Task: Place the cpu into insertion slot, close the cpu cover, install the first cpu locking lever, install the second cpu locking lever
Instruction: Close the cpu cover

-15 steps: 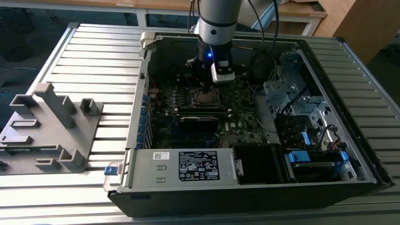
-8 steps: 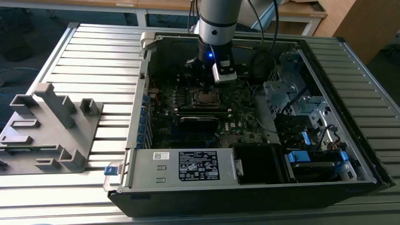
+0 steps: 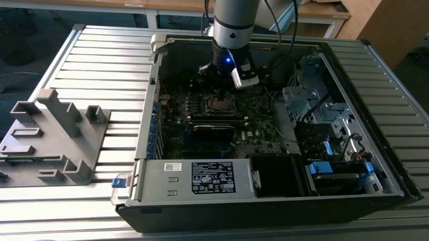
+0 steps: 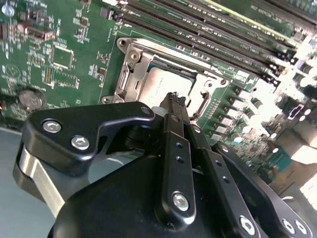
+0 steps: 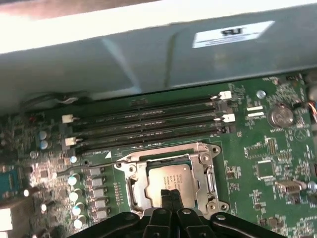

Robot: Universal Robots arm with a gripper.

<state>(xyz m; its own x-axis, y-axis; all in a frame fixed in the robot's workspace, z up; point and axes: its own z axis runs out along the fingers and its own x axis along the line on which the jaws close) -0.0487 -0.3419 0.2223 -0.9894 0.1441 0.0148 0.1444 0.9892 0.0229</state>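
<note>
The cpu [image 5: 167,174] [image 4: 167,82], grey metal top up, lies flat in the insertion slot [image 3: 220,104] on the green board. The silver cpu cover [image 5: 204,166] [image 4: 132,74] lies down around it as a frame, with the chip showing through its cut-out. My gripper [image 5: 171,193] [image 4: 174,97] [image 3: 220,93] hangs just above one edge of the socket, its two black fingers pressed together with nothing between them. A thin wire lever [image 4: 204,101] sticks out from the socket's far corner, away from the fingertips; whether it is latched I cannot tell.
The board sits deep inside an open black computer case [image 3: 348,65] on a slatted table. Long memory slots [image 5: 148,124] run beside the socket, and a coin battery [image 5: 280,115] lies nearby. A power supply [image 3: 201,178] and a grey fixture [image 3: 47,135] are at the exterior view's left.
</note>
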